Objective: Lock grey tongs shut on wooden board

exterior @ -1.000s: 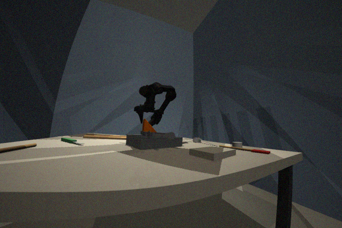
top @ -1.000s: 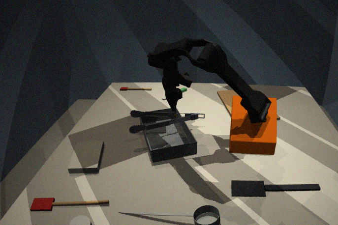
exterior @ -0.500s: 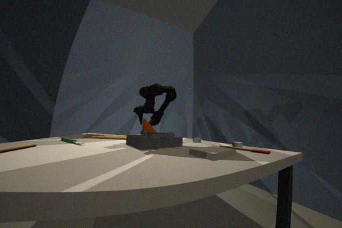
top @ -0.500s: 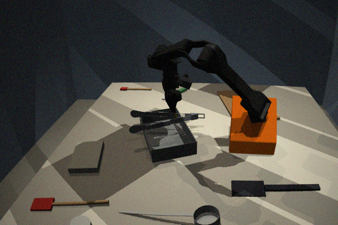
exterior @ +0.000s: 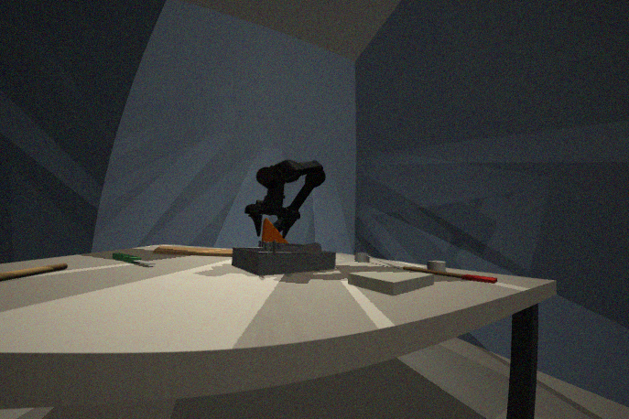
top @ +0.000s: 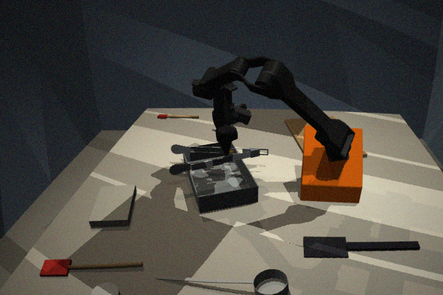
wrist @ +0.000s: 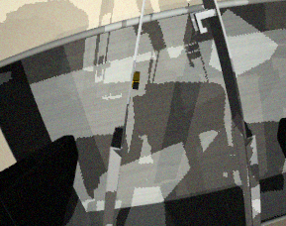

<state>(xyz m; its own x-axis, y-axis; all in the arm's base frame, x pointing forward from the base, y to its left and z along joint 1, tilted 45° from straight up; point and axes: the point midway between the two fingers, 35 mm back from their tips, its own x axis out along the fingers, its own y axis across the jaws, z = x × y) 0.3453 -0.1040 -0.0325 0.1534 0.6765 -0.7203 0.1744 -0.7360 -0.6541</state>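
Claw (top: 226, 152) (wrist: 181, 137): spread, nothing pinched.
Tongs (top: 207, 162) (wrist: 233, 94): open; straddle both arms evenly before squeezing, then turn tips up.

Black arm arched, pincer (top: 227, 152) (exterior: 258, 234) (wrist: 181, 137) pointing downward (fingers spread wide, nothing between them).

The roasting tin (top: 227, 201) (exterior: 298, 263) (wrist: 19, 116) looks like smooth metal, the board (top: 293, 130) (exterior: 191, 251) wooden.
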